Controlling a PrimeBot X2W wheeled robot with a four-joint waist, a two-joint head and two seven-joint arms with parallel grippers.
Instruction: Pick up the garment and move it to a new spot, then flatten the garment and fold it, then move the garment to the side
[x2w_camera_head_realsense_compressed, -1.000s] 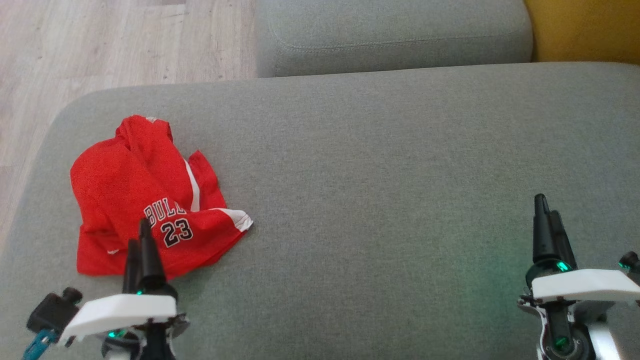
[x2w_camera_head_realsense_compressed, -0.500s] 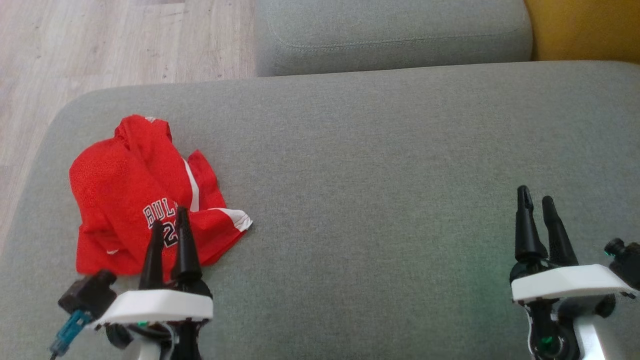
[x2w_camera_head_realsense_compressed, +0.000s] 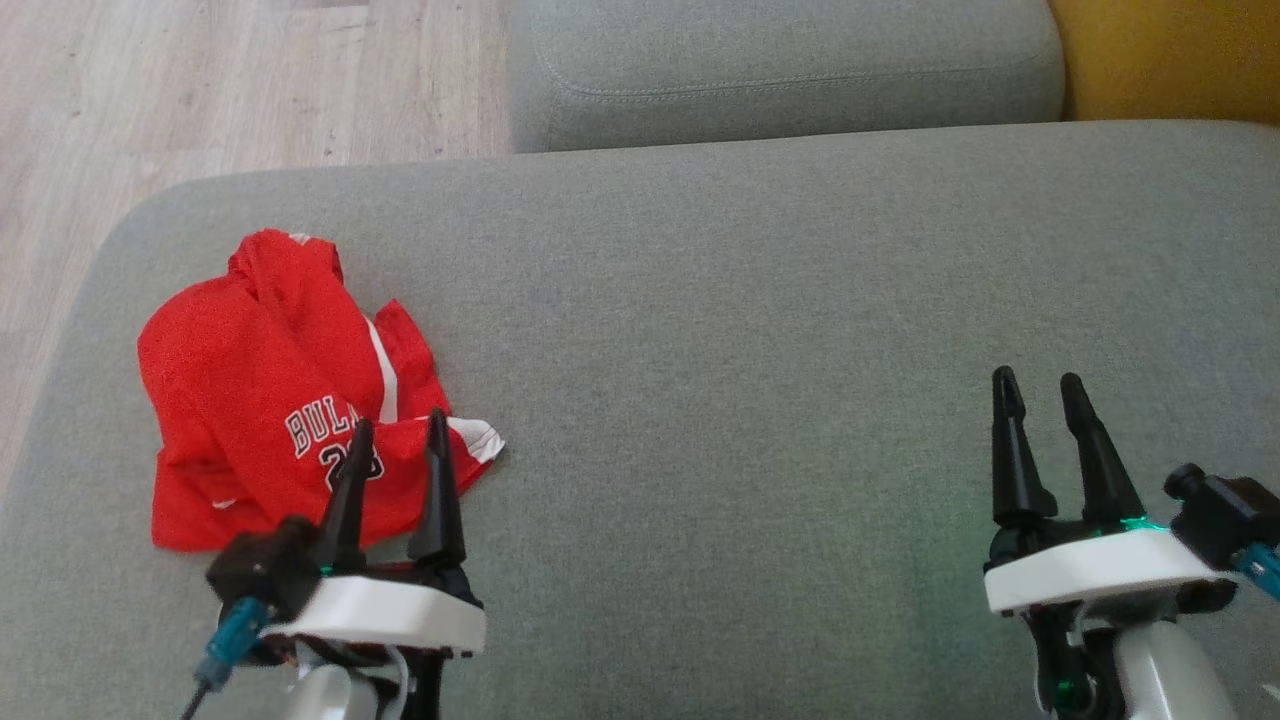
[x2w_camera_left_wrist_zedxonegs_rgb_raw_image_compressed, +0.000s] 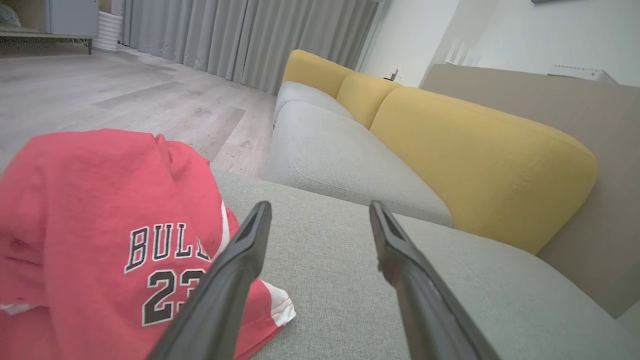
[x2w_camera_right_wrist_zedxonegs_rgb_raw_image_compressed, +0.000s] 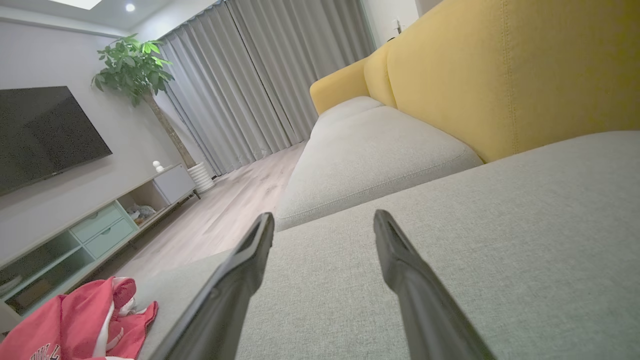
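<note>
The garment (x2w_camera_head_realsense_compressed: 280, 390), a red jersey with white trim and black lettering that reads "BUL" above a partly covered "23", lies crumpled in a loose heap on the left part of the wide grey seat cushion (x2w_camera_head_realsense_compressed: 750, 350), close to the cushion's rounded left end. One white-edged corner of it sticks out toward the middle of the seat. The left gripper (x2w_camera_head_realsense_compressed: 399, 420) sits at the near right edge of the heap with its two dark fingers spread apart and nothing between them. In the head view its fingertips overlap the number and the white-trimmed corner. In the left wrist view one finger crosses the printed number while the other stands over bare grey fabric. Whether either finger touches the cloth cannot be told. The right gripper (x2w_camera_head_realsense_compressed: 1037, 376) is well apart from the jersey, over the bare right part of the same cushion, its fingers likewise parted and empty. Beyond the seat lies a second grey cushion (x2w_camera_head_realsense_compressed: 780, 70), with a yellow backrest (x2w_camera_head_realsense_compressed: 1170, 60) beside it at the far right. Pale wooden floor (x2w_camera_head_realsense_compressed: 200, 90) shows past the cushion's left end. The wrist views take in grey curtains (x2w_camera_left_wrist_zedxonegs_rgb_raw_image_compressed: 240, 35), a wall-mounted television (x2w_camera_right_wrist_zedxonegs_rgb_raw_image_compressed: 45, 135), a leafy potted plant (x2w_camera_right_wrist_zedxonegs_rgb_raw_image_compressed: 132, 65) and a low cabinet (x2w_camera_right_wrist_zedxonegs_rgb_raw_image_compressed: 100, 220) with pale green drawers.
</note>
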